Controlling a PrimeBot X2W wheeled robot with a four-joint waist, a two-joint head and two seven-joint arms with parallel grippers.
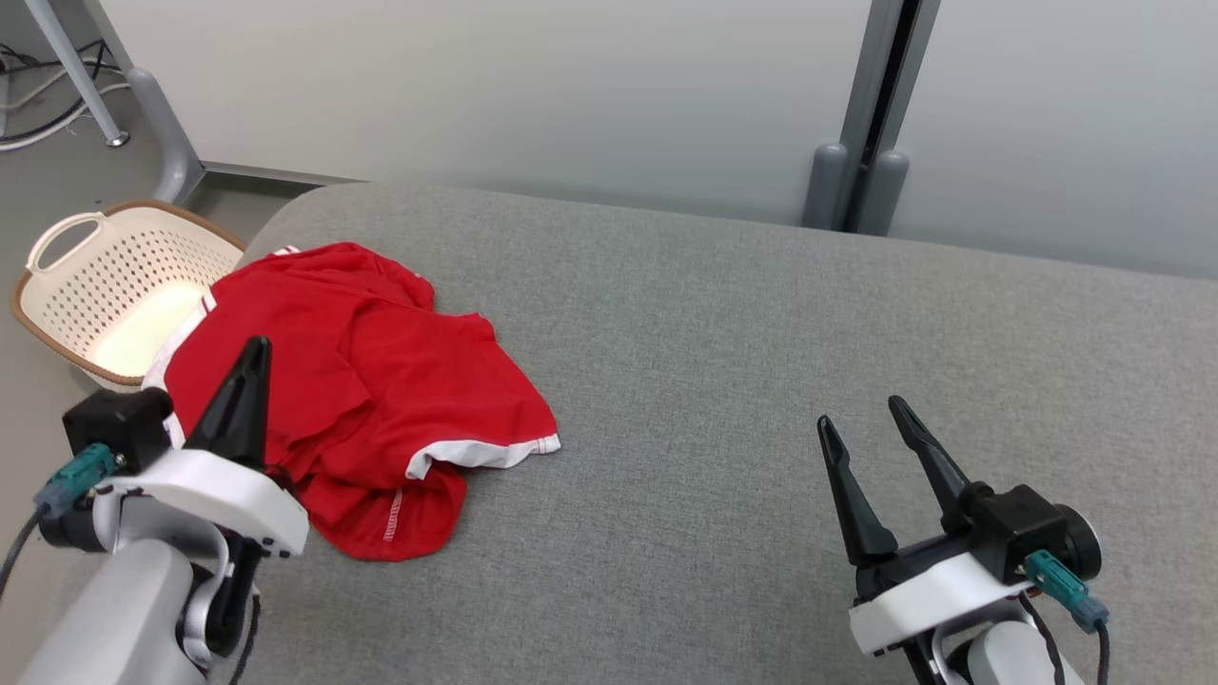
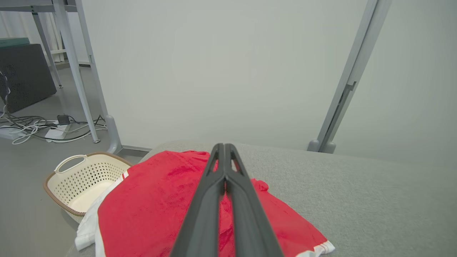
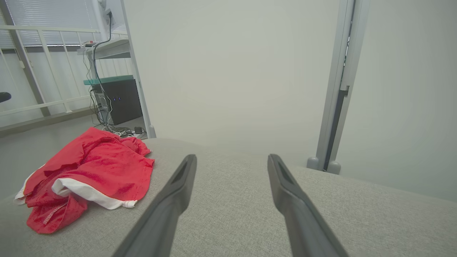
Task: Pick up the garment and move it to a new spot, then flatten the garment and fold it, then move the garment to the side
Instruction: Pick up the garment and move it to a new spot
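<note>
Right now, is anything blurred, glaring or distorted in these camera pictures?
Head view: even soft light, no glare, red garment sharp. Left wrist view: left gripper blurs toward the bottom edge; grey post leans, likely wide-angle distortion. Right wrist view: right gripper soft up close, garment crisp.

Crumpled red garment point(image 1: 362, 400) at left end of grey table point(image 1: 761, 381); cream perforated basket point(image 1: 124, 285) beside; left gripper point(image 1: 257, 344) pinched together; right gripper point(image 1: 859, 412) spread.
</note>
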